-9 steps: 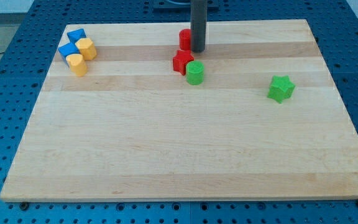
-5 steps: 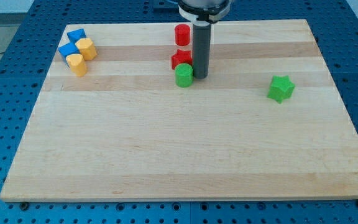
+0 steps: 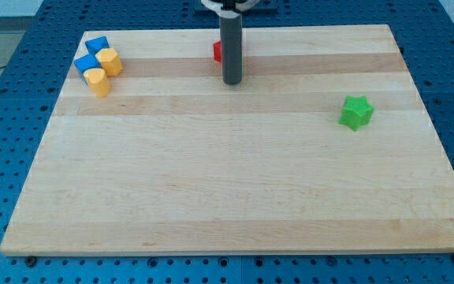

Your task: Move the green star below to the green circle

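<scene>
The green star (image 3: pixel 356 112) lies on the wooden board (image 3: pixel 227 189) at the view's right, well apart from everything else. My tip (image 3: pixel 231 83) stands near the board's top middle, far to the left of the star. A red block (image 3: pixel 217 52) peeks out from behind the rod's left side. The green circle does not show in this view; the spot where it last stood is bare.
Two blue blocks (image 3: pixel 91 54) and two yellow blocks (image 3: pixel 102 69) sit clustered at the board's top left corner. The board lies on a blue perforated table (image 3: pixel 6 158).
The rod has moved left and towards the view's top. The green circle, visible beside the rod before, no longer shows, and the red star shows only in part. The green star has not moved.
</scene>
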You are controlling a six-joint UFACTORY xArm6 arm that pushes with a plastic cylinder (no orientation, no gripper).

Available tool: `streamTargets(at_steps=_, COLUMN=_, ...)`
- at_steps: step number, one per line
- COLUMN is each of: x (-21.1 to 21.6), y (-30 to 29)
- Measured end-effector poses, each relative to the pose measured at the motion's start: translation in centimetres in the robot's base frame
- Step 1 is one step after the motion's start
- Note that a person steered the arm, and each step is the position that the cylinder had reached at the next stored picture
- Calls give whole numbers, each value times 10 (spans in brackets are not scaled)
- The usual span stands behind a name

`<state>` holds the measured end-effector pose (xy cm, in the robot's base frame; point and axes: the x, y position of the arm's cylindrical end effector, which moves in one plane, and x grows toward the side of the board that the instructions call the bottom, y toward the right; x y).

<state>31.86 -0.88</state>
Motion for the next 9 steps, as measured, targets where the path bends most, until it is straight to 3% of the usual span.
streamTargets(at_steps=1, x=22, y=72)
streamTargets(at_steps=2, x=21, y=199)
streamTargets(at_steps=3, x=52, y=283)
streamTargets(at_steps=4, x=97, y=240)
streamTargets(at_steps=7, x=96, y=87)
streamTargets(at_steps=8, x=128, y=82)
streamTargets(at_steps=9, x=115, y=63)
